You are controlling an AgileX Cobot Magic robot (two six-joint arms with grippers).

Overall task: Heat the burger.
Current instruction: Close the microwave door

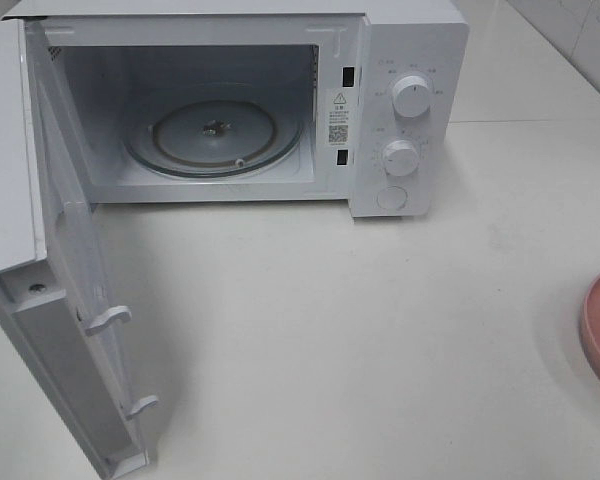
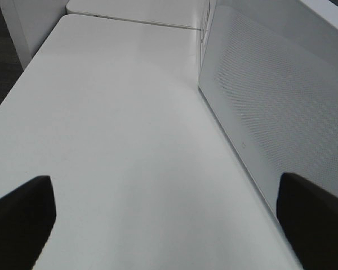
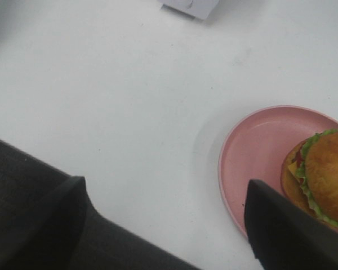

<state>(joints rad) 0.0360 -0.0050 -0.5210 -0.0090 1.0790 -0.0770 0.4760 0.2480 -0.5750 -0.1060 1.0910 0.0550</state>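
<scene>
Left gripper (image 2: pixel 166 216) hangs spread wide over the white surface (image 2: pixel 118 140), empty. Seen from the right wrist, the right gripper (image 3: pixel 169 219) also gapes, empty, near the golden-bun burger (image 3: pixel 324 177) on its round pink plate (image 3: pixel 256 149). Overhead, the white microwave (image 1: pixel 410 60) stands with its door (image 1: pixel 75 300) open.

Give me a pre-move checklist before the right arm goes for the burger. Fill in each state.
1. Microwave door swung fully open: ok.
2. Turntable bare: ok.
3. Burger sitting on the pink plate: ok.
4. Right pincer open, nothing held: ok.
5. Right pincer centred over the burger: not ok, the burger lies off to one finger's side.
6. Left pincer open, beside the door's outer face: ok.
</scene>
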